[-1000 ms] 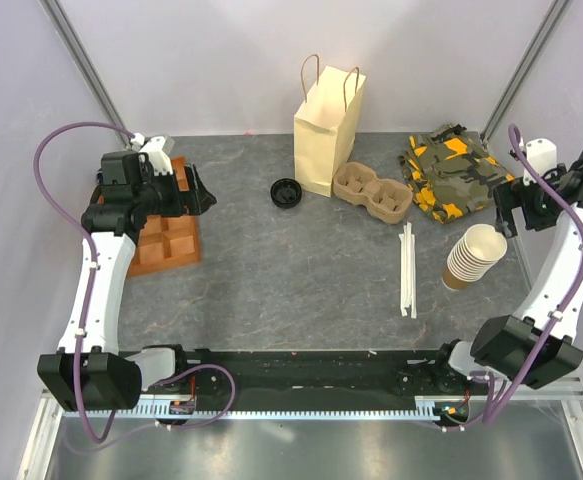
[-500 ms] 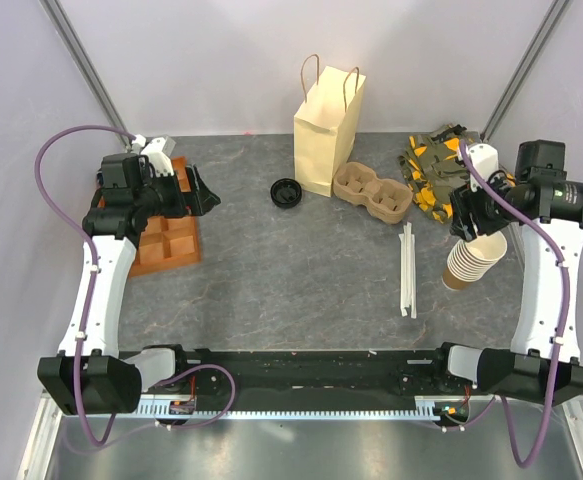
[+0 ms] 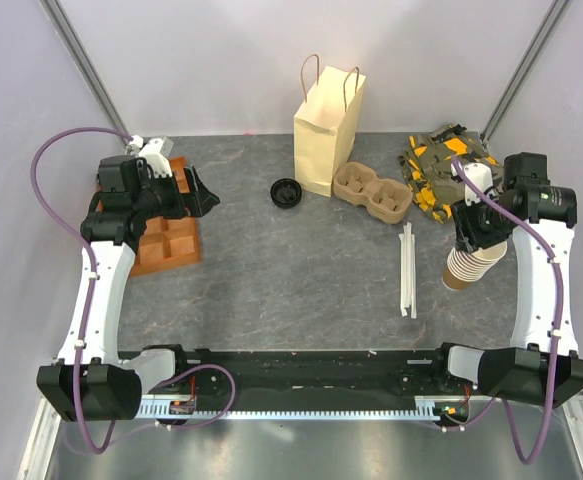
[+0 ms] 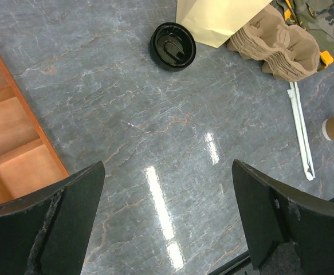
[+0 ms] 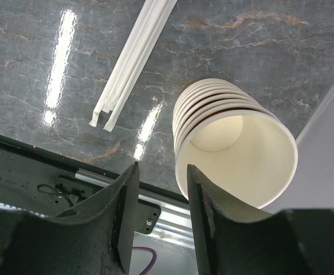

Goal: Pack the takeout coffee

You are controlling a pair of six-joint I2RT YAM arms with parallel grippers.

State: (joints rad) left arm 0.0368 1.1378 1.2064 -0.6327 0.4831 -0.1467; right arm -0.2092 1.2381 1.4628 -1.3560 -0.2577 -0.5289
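The takeout coffee is out of view. A stack of pale lidless paper cups (image 3: 464,268) (image 5: 235,154) lies tilted at the right of the table. My right gripper (image 3: 469,232) (image 5: 162,167) hangs just over its open mouth. The jaws are half closed with table and a bit of the top cup showing in the gap, and the right finger (image 5: 204,217) overlaps the near rim of the top cup. The tan paper bag (image 3: 327,125) (image 4: 218,17) stands upright at the back. My left gripper (image 3: 197,195) (image 4: 168,166) is wide open and empty above the table's left side.
A loose black lid (image 3: 286,192) (image 4: 173,46) lies left of the bag. A pulp cup carrier (image 3: 371,192) (image 4: 275,40) and a camouflage cloth (image 3: 456,180) sit to its right. Paper-wrapped straws (image 3: 408,270) (image 5: 132,63) lie mid-right. An orange compartment tray (image 3: 171,242) (image 4: 12,143) is under the left arm.
My right arm swung in from the table's right edge to just above the cup stack, and its jaws narrowed from wide open to about half. The left arm barely shifted.
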